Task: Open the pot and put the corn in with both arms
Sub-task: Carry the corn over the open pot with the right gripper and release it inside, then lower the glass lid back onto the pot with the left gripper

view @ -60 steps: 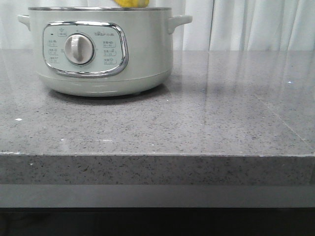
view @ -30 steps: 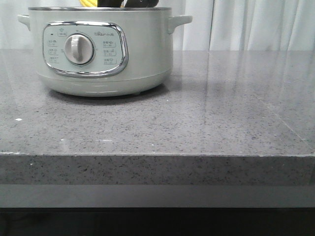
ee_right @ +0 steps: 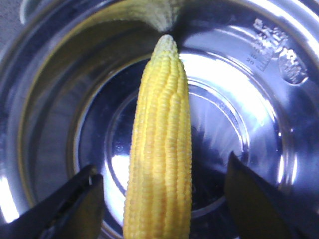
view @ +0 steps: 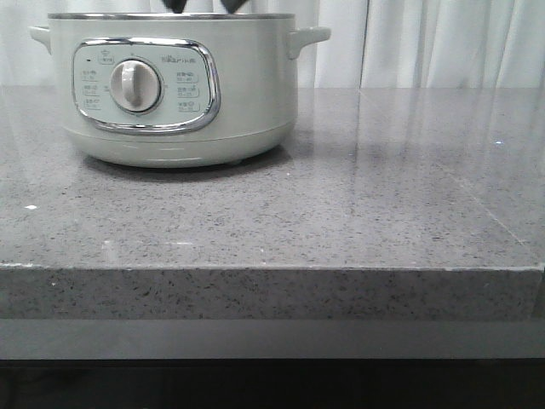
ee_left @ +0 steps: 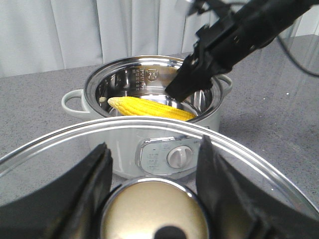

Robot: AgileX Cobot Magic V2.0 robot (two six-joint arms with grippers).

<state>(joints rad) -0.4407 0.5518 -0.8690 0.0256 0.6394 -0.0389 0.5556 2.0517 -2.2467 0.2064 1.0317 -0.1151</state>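
A speckled grey counter (view: pixel 358 221) is lying below the right gripper (ee_right: pixel 167 204), white curtains (view: pixel 443 43) are hanging beyond it, and a glass lid (ee_left: pixel 154 211) is sitting clamped in the left gripper (ee_left: pixel 153 149).

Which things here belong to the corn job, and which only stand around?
For the job: pot; corn inside it; glass lid gripped by the left gripper; open right gripper.
Just around: grey table; white curtain.

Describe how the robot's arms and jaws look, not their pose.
The right gripper is matte black with blocky, angular links, and a thin dark cable loops off its arm. The left gripper has broad black wedge-shaped jaws. No markings or sleeves are visible.
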